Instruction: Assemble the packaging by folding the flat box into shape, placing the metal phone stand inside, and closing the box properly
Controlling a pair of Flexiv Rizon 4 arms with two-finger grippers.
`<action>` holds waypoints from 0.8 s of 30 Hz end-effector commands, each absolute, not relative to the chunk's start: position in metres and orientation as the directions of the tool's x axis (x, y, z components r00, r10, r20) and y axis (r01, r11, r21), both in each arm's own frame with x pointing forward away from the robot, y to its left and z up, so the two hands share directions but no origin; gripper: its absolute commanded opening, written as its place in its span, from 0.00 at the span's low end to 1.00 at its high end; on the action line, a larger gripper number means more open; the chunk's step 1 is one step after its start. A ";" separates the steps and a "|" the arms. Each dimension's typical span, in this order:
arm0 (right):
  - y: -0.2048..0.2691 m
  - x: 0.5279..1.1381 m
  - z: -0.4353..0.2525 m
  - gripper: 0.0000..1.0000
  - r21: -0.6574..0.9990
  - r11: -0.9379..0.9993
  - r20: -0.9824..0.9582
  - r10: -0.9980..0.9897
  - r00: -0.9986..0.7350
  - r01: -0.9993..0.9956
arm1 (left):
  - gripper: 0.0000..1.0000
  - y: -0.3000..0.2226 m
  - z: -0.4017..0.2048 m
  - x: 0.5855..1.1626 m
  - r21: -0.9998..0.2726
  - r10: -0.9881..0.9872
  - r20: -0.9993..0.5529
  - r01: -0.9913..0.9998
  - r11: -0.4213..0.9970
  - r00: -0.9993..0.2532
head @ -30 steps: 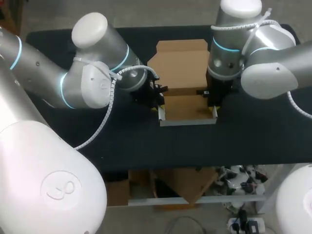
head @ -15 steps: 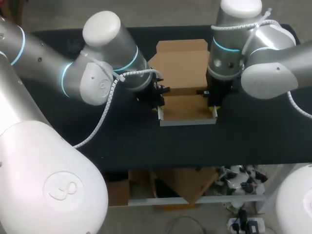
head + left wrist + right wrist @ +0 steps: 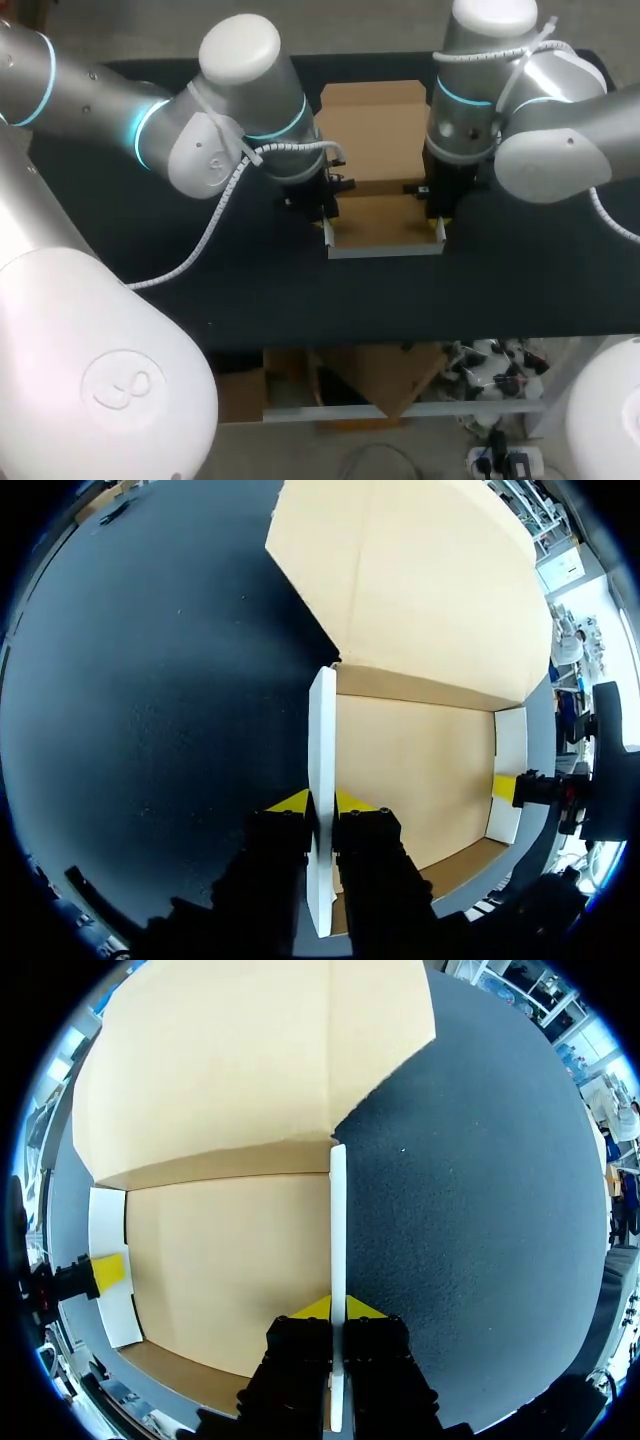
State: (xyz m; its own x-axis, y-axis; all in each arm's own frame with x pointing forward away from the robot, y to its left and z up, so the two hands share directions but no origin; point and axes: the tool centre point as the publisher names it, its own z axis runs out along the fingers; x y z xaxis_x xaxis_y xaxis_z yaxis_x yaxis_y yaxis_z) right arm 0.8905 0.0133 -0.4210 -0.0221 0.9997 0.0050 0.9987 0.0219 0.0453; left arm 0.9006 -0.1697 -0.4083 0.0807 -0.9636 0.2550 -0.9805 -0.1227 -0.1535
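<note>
A brown cardboard box (image 3: 385, 220) lies open at the middle of the black table, its lid flap (image 3: 370, 130) flat on the far side. Both white side walls stand upright. My left gripper (image 3: 326, 214) comes down over the left wall (image 3: 322, 780), and its yellow tips (image 3: 291, 802) press that wall from both sides. My right gripper (image 3: 438, 214) is shut on the right wall (image 3: 338, 1230) in the same way. The inside of the box (image 3: 410, 770) is bare cardboard. The metal phone stand is in none of the views.
The black table top (image 3: 200, 270) stretches to both sides of the box. The table's front edge (image 3: 400, 338) runs a short way in front of the box's low front wall (image 3: 385, 251).
My left arm's elbow has swung right and toward the far side, and its fingers have closed in on the left wall. The right arm and the box have kept still.
</note>
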 end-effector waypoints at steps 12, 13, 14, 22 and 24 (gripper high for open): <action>0.015 0.890 -0.422 0.00 0.044 0.022 0.005 1.000 -0.023 0.999 | 0.00 -0.175 -0.417 0.900 -0.173 -0.975 -0.182 -0.980 -0.095 0.126; 0.015 0.890 -0.422 0.00 0.044 0.022 0.005 1.000 -0.023 0.999 | 0.00 -0.174 -0.417 0.900 -0.174 -0.974 -0.187 -0.980 -0.093 0.125; 0.015 0.890 -0.422 0.00 0.044 0.022 0.005 1.000 -0.023 0.999 | 0.00 -0.174 -0.416 0.900 -0.174 -0.973 -0.193 -0.980 -0.091 0.125; 0.015 0.890 -0.422 0.00 0.044 0.022 0.005 1.000 -0.023 0.999 | 0.00 -0.170 -0.416 0.901 -0.177 -0.967 -0.220 -0.980 -0.086 0.125; 0.015 0.890 -0.422 0.00 0.044 0.022 0.005 1.000 -0.023 0.999 | 0.00 -0.169 -0.416 0.901 -0.176 -0.968 -0.217 -0.981 -0.087 0.125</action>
